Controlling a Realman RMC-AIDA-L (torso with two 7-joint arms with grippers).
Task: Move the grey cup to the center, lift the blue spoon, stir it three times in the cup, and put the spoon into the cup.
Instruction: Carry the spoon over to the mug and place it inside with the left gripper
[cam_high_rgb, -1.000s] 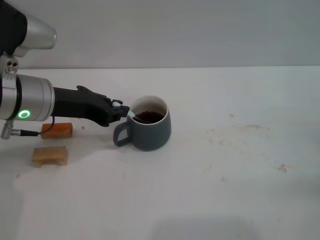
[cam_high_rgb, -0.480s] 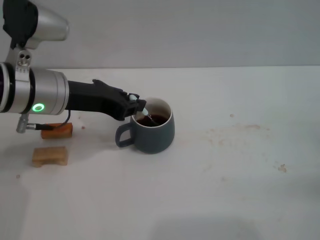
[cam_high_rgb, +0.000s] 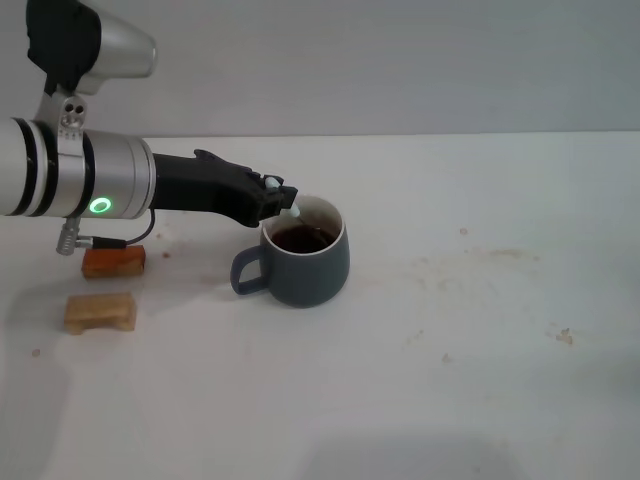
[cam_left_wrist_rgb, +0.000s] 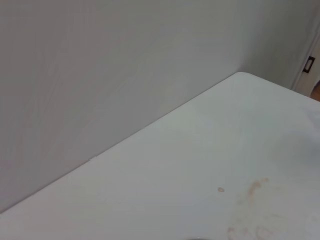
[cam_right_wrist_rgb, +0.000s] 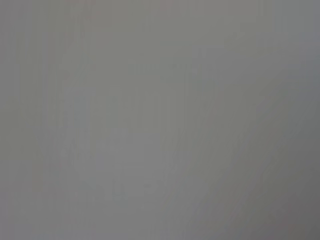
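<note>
The grey cup (cam_high_rgb: 298, 262) stands on the white table (cam_high_rgb: 450, 380), left of the middle, handle toward the left, dark liquid inside. My left gripper (cam_high_rgb: 278, 199) reaches in from the left and is shut on the blue spoon (cam_high_rgb: 296, 209), holding its pale handle at the cup's upper left rim. The spoon's bowl is hidden, dipped in the liquid. The left wrist view shows only bare table (cam_left_wrist_rgb: 210, 165) and wall. My right gripper is out of view; the right wrist view shows only a plain grey surface.
Two wooden blocks lie at the left: an orange-brown one (cam_high_rgb: 113, 262) and a pale one (cam_high_rgb: 100, 311) in front of it. Faint brown stains (cam_high_rgb: 480, 262) mark the table to the right of the cup.
My left arm has moved right and slightly up with the spoon. The cup has shifted a little to the right.
</note>
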